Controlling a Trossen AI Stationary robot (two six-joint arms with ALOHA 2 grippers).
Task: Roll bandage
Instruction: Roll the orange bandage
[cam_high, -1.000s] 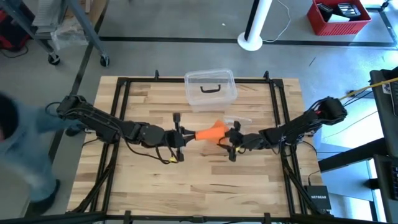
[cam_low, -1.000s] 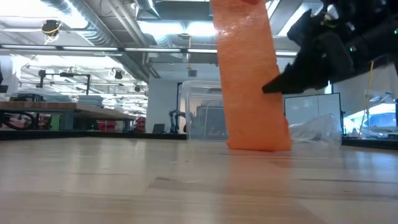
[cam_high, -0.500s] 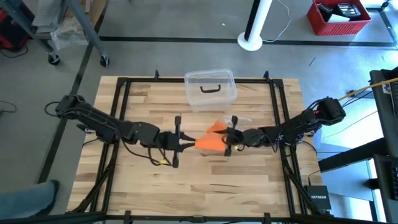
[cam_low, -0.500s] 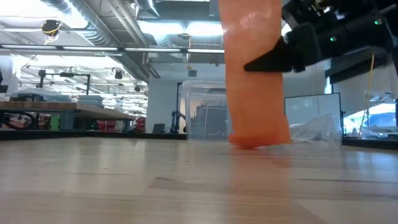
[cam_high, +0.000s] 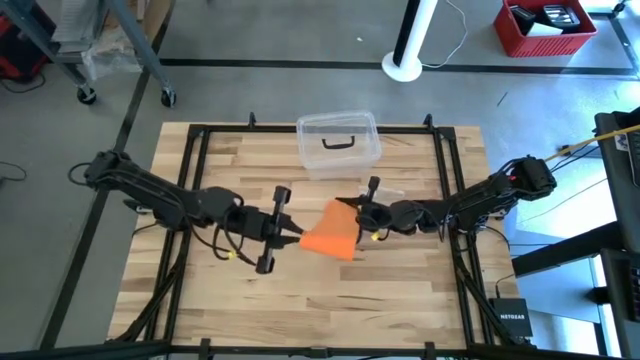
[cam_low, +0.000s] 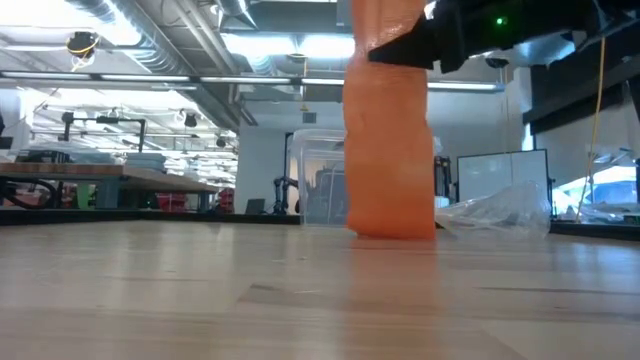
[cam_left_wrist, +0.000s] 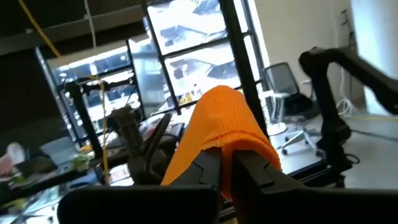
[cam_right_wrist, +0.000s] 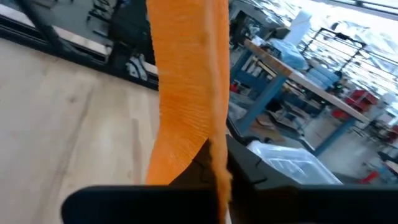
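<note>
The pale wooden plank tabletop (cam_high: 250, 310), framed by a black metal rail, is carrying everything in the scene. Two dark jointed arms are reaching in high from opposite sides and meeting near its middle. The left arm is stretching from the left edge with its elbow bent and its wrist about level toward the centre; the right arm is reaching from the right edge, forearm nearly level, wrist pointing at the other arm.

At the far side of the tabletop a clear plastic box with a black handle (cam_high: 339, 144) is sitting, and a small crumpled clear plastic wrapper (cam_low: 500, 212) is lying near it.

The bright orange soft fabric bandage (cam_high: 330, 234) is hanging between the two arms at the tabletop's middle, spreading wide in the high view. In the low view it is dropping as an upright band whose lower end is reaching the wood.

The left claw (cam_high: 290, 237) is pinched together on one end of the bandage, the orange cloth bunching over its dark fingers (cam_left_wrist: 249, 169). The right claw (cam_high: 350, 208) is clamped together on the bandage's upper edge, the strip passing between its fingers (cam_right_wrist: 245, 167).
</note>
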